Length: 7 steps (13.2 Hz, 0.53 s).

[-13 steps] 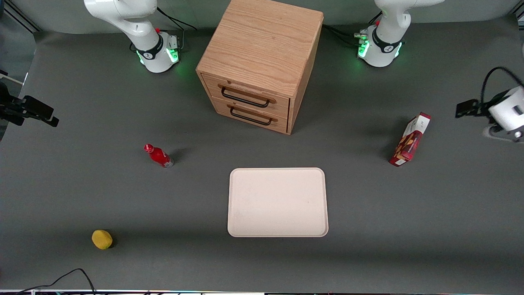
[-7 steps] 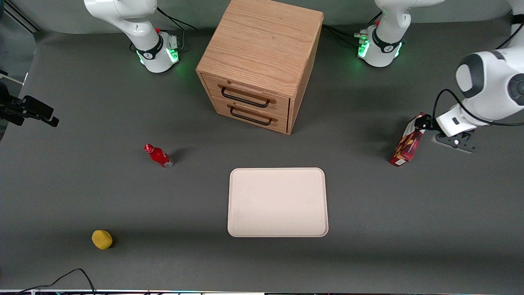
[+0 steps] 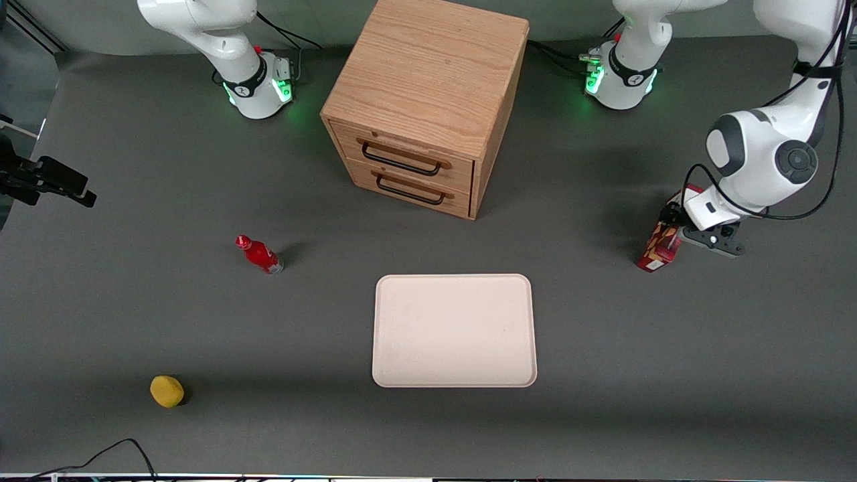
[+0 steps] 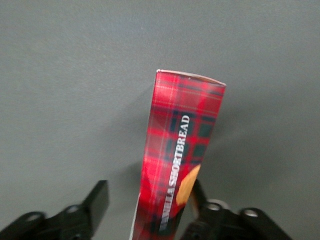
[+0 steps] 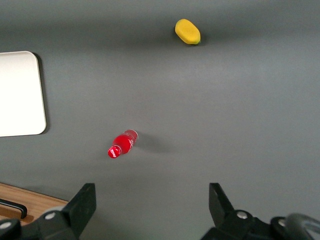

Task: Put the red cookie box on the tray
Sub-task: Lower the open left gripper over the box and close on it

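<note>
The red cookie box (image 3: 659, 251) lies on its side on the grey table toward the working arm's end, well apart from the tray (image 3: 454, 331). My left gripper (image 3: 675, 218) is down over the box's far end and hides it in the front view. In the left wrist view the gripper (image 4: 149, 191) is open with the tartan box (image 4: 182, 130) between its fingers. One finger (image 4: 197, 192) is close against the box; the other (image 4: 98, 199) stands clear of it. The cream tray lies flat with nothing on it and also shows in the right wrist view (image 5: 20, 95).
A wooden two-drawer cabinet (image 3: 422, 100) stands farther from the front camera than the tray. A small red bottle (image 3: 260, 254) and a yellow object (image 3: 167, 391) lie toward the parked arm's end; both show in the right wrist view, the bottle (image 5: 121, 144) and the yellow object (image 5: 187, 31).
My left arm has swung in from the working arm's end of the table and brought the gripper over the box. The box has not moved.
</note>
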Each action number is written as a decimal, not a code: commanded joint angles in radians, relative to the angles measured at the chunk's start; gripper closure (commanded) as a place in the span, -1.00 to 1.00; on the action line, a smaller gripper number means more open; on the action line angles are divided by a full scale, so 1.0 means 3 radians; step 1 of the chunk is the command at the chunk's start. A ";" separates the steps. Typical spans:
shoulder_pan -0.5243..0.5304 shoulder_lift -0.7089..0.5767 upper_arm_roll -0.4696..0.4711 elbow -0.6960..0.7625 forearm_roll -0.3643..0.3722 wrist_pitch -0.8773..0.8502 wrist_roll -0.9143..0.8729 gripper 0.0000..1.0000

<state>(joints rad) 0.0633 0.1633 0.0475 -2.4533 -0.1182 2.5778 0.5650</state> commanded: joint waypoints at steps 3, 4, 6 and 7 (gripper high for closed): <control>-0.0022 -0.0079 0.0005 0.0424 -0.0245 -0.0704 -0.0077 1.00; -0.0027 -0.0125 -0.0005 0.0659 -0.0245 -0.1027 -0.0225 1.00; -0.0027 -0.0166 -0.0122 0.1200 -0.0225 -0.1620 -0.0628 1.00; -0.0037 -0.0161 -0.0173 0.1532 -0.0215 -0.1882 -0.0828 1.00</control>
<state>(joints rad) 0.0623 0.1284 0.0197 -2.1577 -0.1818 2.1712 0.4288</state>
